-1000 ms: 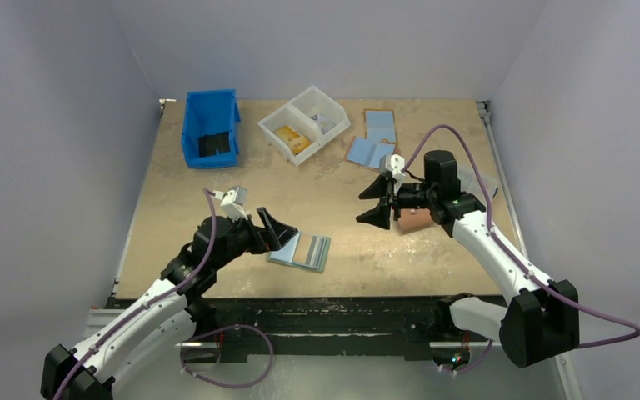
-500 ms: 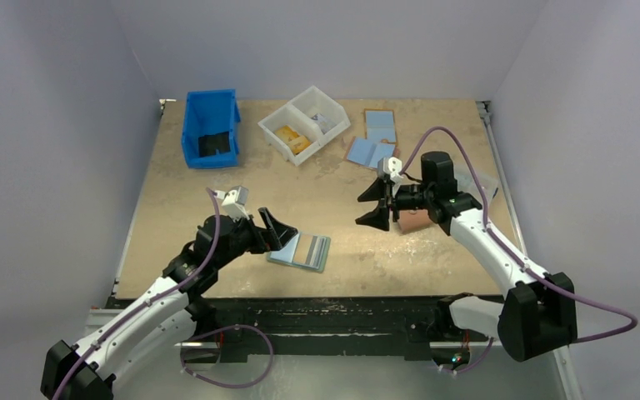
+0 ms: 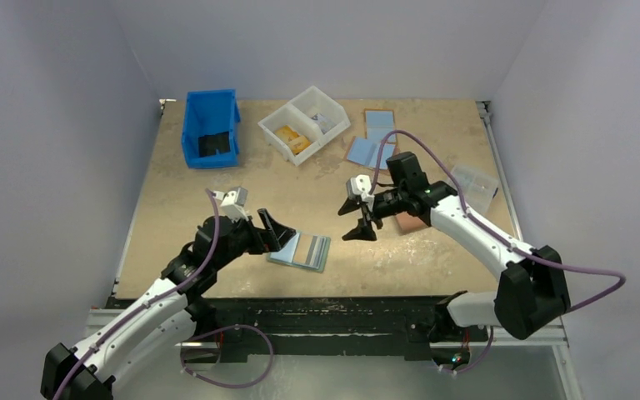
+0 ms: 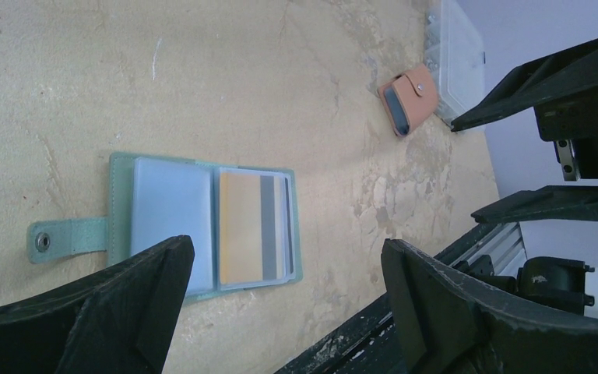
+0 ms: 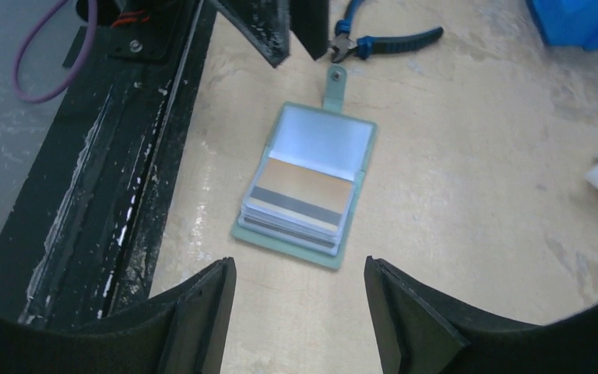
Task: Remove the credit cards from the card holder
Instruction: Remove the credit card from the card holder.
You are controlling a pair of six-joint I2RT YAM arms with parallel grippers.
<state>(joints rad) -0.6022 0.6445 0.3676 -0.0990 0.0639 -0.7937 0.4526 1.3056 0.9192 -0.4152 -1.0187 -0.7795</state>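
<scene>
The teal card holder lies open and flat near the table's front edge, its snap tab stretched out. A tan-orange credit card with a grey stripe sits in the top clear sleeve, on a stack of sleeves. No dark card shows. My left gripper hangs open just left of and over the holder, touching nothing. My right gripper is open and empty, above the table to the holder's right and pointing down toward it. In the right wrist view the card lies ahead of the right gripper.
A blue bin and a white divided tray stand at the back. Flat light-blue-and-brown wallets lie back right. A salmon-pink wallet and a clear box lie right. Blue-handled pliers lie beyond the holder's tab.
My right arm has swung left and dipped toward the card holder. The left arm and the holder have not moved.
</scene>
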